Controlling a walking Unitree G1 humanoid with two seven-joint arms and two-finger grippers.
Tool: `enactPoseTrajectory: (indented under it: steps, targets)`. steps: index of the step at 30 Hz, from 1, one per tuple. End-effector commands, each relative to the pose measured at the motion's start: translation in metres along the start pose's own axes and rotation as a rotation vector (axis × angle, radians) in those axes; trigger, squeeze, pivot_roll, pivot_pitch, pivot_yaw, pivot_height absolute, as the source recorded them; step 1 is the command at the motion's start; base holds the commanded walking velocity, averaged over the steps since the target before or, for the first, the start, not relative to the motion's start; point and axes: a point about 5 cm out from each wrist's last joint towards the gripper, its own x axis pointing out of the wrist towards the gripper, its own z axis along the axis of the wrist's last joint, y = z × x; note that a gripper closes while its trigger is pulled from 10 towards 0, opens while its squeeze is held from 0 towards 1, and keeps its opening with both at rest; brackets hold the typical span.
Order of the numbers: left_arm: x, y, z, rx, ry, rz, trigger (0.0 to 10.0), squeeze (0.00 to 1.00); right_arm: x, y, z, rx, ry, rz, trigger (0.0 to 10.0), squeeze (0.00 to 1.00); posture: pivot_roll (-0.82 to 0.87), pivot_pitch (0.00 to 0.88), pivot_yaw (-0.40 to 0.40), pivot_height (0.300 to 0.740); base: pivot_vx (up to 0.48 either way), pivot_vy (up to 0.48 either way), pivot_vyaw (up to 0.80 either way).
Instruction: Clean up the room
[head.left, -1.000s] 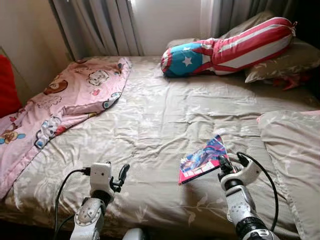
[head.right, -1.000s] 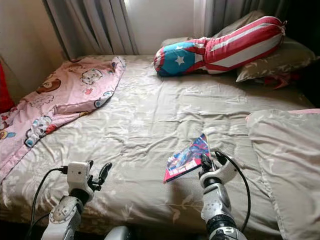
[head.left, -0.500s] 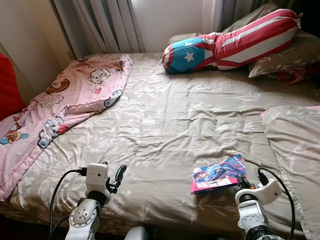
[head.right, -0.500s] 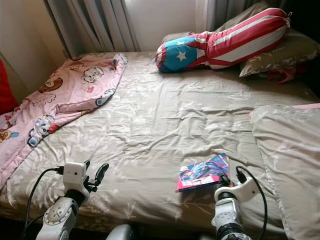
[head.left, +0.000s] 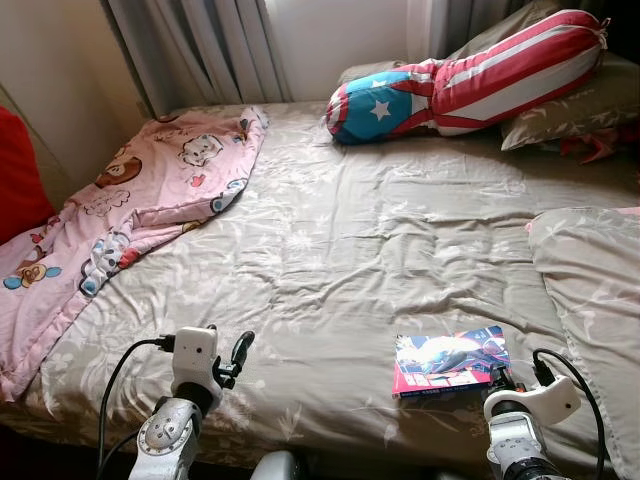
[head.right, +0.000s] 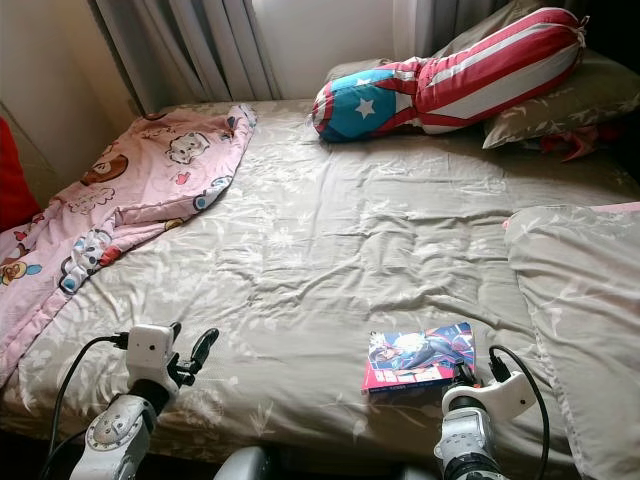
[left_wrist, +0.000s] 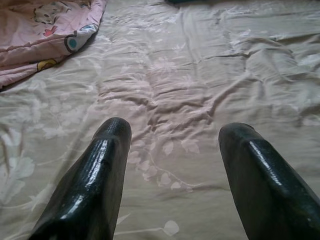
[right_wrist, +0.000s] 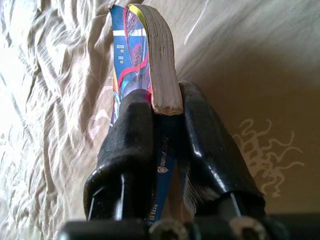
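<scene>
I'm looking down at a bed (head.left: 330, 250) covered in a beige leaf-print sheet. My right end effector (right_wrist: 160, 125) is clamping a comic book (head.left: 450, 360) by its spine side; in the right wrist view the 2 black fingers (right_wrist: 130, 130) are pressing on either side of the page block. The book is lying nearly flat, cover up, near the bed's near edge, toward its right corner, with the right arm just to the right of it at the edge.

My left end effector (left_wrist: 172, 165) is hovering over the near edge toward the left corner, its 2 fingers (left_wrist: 100, 170) spread apart with nothing between them, only sheet beneath.

A pink cartoon-print blanket (head.left: 120, 210) is draping along the bed's left edge and spilling over the side. A red, white and blue star-and-stripe bolster (head.left: 470, 75) is lying across the far right corner, leaning on a beige pillow (head.left: 575, 105). A 2nd beige pillow (head.left: 595, 270) is sitting along the right edge, just right of the book. Grey curtains (head.left: 200, 45) are hanging behind the far edge.
</scene>
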Motion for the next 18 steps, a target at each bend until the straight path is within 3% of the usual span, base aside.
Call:
enactPoseTrajectory:
  steps: [1, 5, 7, 11, 12, 13, 18]
  targets:
    - [-0.003, 0.007, -0.001, 0.032, 0.021, 0.004, 10.0, 0.0, 0.002, 0.004, 0.001, -0.028, 0.005, 0.0, 10.0, 0.0, 0.06, 0.057, 0.122, 0.643, 0.0, 0.0, 0.0]
    - [-0.004, 0.007, -0.001, 0.031, 0.024, 0.005, 10.0, 0.0, 0.003, 0.007, 0.005, -0.042, 0.006, 0.006, 10.0, 0.0, 0.06, 0.055, 0.121, 0.643, 0.0, 0.0, 0.0]
    - [-0.004, 0.007, -0.001, 0.03, 0.027, 0.004, 10.0, 0.0, 0.005, 0.008, 0.007, -0.072, 0.028, 0.009, 10.0, 0.98, 0.06, 0.055, 0.121, 0.643, 0.0, 0.0, 0.0]
    - [-0.003, 0.007, -0.001, 0.03, 0.027, 0.004, 10.0, 0.0, 0.007, 0.012, 0.011, -0.095, 0.024, 0.018, 10.0, 0.95, 0.06, 0.058, 0.122, 0.643, 0.0, 0.0, 0.0]
    - [-0.003, 0.007, -0.001, 0.029, 0.028, 0.004, 10.0, 0.0, 0.007, 0.013, 0.012, -0.107, 0.022, 0.017, 10.0, 0.7, 0.06, 0.058, 0.122, 0.643, 0.0, 0.0, 0.0]
    - [-0.003, 0.006, -0.001, 0.029, 0.028, 0.003, 10.0, 0.0, 0.007, 0.012, 0.013, -0.118, 0.021, 0.014, 10.0, 0.0, 0.06, 0.059, 0.12, 0.643, 0.0, 0.0, 0.0]
    - [-0.003, 0.004, -0.002, 0.025, 0.034, 0.001, 10.0, 0.0, 0.006, 0.008, 0.013, -0.139, 0.023, -0.005, 10.0, 0.0, 0.05, 0.059, 0.118, 0.643, 0.0, 0.0, 0.0]
